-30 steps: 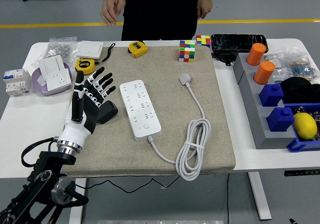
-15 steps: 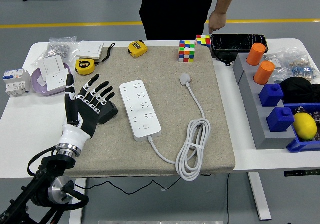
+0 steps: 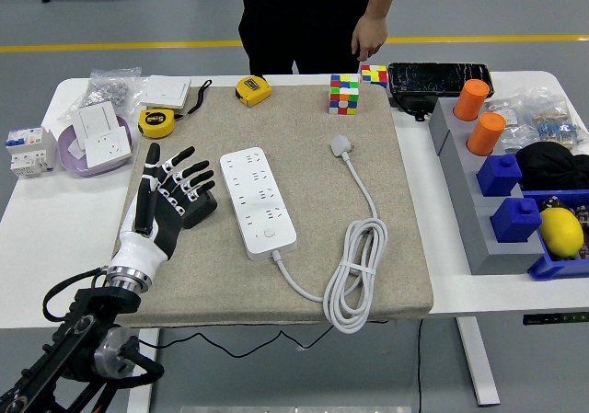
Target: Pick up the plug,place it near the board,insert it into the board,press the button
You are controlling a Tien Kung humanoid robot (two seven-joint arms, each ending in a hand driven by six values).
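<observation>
A white power strip [image 3: 258, 200] lies on the beige mat [image 3: 276, 119], its round button near the front end. Its white cable [image 3: 354, 266] coils at the mat's front right and runs up to the white plug [image 3: 342, 144], which lies loose on the mat right of the strip. My left hand [image 3: 171, 190] hovers over the mat just left of the strip, fingers spread and holding nothing. The right arm does not show.
A person stands at the far side, one hand [image 3: 368, 38] hanging above a small cube [image 3: 374, 74]. Two tape measures [image 3: 253, 90], a Rubik's cube [image 3: 344, 94], a purple bowl [image 3: 69, 146] with sockets, and a grey rack [image 3: 479, 211] with orange and blue blocks surround the mat.
My left hand has shifted slightly lower, staying open left of the strip. The person has moved and now hangs one hand over the small cube.
</observation>
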